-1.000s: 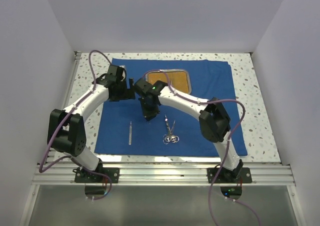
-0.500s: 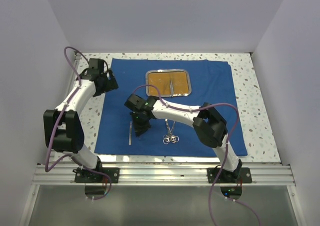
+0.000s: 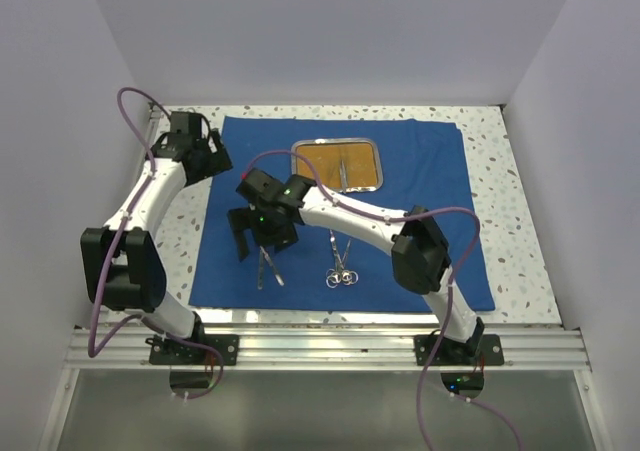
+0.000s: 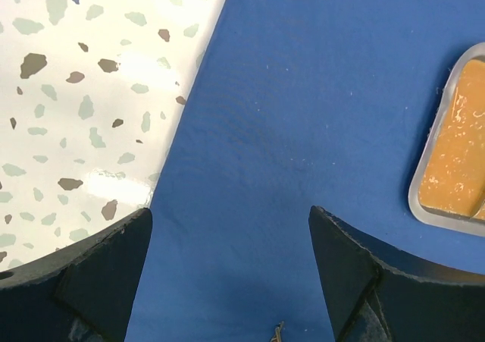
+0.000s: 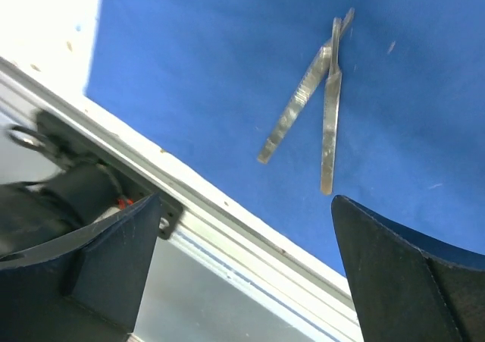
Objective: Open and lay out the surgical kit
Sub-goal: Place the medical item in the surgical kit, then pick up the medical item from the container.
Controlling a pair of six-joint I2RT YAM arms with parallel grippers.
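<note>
"White walls (image 3: 330, 41) on three sides and a speckled table (image 3: 510, 201). What's on it?"

"The royal-blue cloth wrap (image 3: 420, 211), opened out flat over most of the tabletop. The steel tray (image 3: 318, 169) sits on the far half of it, orange-brown floor showing, with at least two thin silver instruments (image 3: 343, 174) lying inside."

"And the other pieces?"

"Out on the near half of the cloth. The ring-handled instruments (image 3: 340, 266) lie close together, rings toward the arms. Just to their left are two flat silver tools (image 5: 329, 114), which touch at one end and splay apart in a narrow V."

"What are the arms doing?"

"The right gripper (image 3: 262, 239) hangs over the cloth right by those flat tools. Its wrist view shows them below, with the aluminium rail (image 5: 227, 228) at the table's near edge. The jaws are spread wide and carry nothing."

"And the left?"

"The left gripper (image 4: 229, 213) is above the cloth's left border, toward the far corner, with bare tabletop to one side and the tray's edge off to the other. It too is wide apart, with nothing between the fingers (image 4: 98, 274). It's well away from every instrument."
</note>
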